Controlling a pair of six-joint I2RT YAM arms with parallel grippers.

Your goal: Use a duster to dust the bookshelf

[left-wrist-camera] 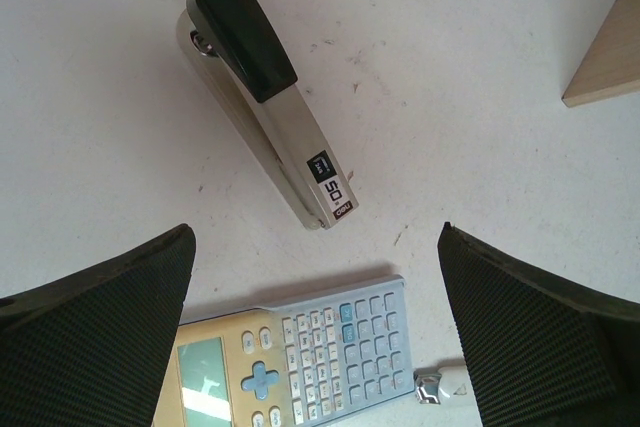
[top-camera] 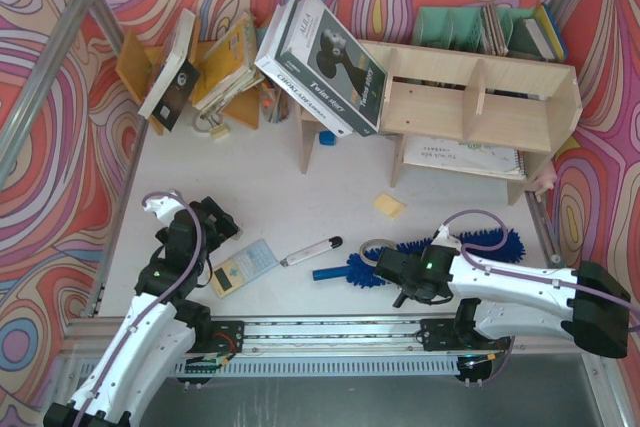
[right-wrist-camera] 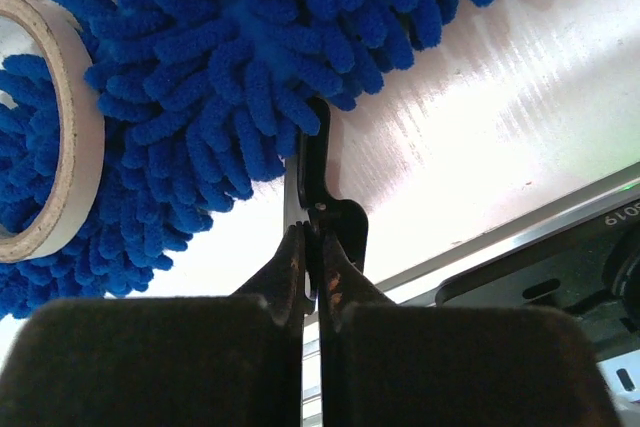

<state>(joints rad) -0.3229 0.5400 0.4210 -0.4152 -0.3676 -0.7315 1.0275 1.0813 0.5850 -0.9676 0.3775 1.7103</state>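
Observation:
The blue fluffy duster [top-camera: 470, 244] lies flat near the table's front edge, its smooth blue handle [top-camera: 327, 273] pointing left. My right gripper [top-camera: 397, 279] sits low at the near side of the fluffy head [right-wrist-camera: 220, 77]. Its jaws [right-wrist-camera: 315, 237] are shut on a thin dark flat strip that runs up into the blue strands. My left gripper [top-camera: 216, 224] hangs open over the table [left-wrist-camera: 315, 235], with nothing between its fingers. The pale plywood bookshelf [top-camera: 470, 97] stands at the back right, away from both grippers.
A roll of tape [top-camera: 375, 247] [right-wrist-camera: 55, 137] rests against the duster's head. A stapler [top-camera: 310, 250] [left-wrist-camera: 265, 97] and a calculator [top-camera: 243, 267] [left-wrist-camera: 300, 357] lie below the left gripper. A yellow sponge [top-camera: 389, 205] lies mid-table. A large book [top-camera: 320, 62] leans on the shelf's left end.

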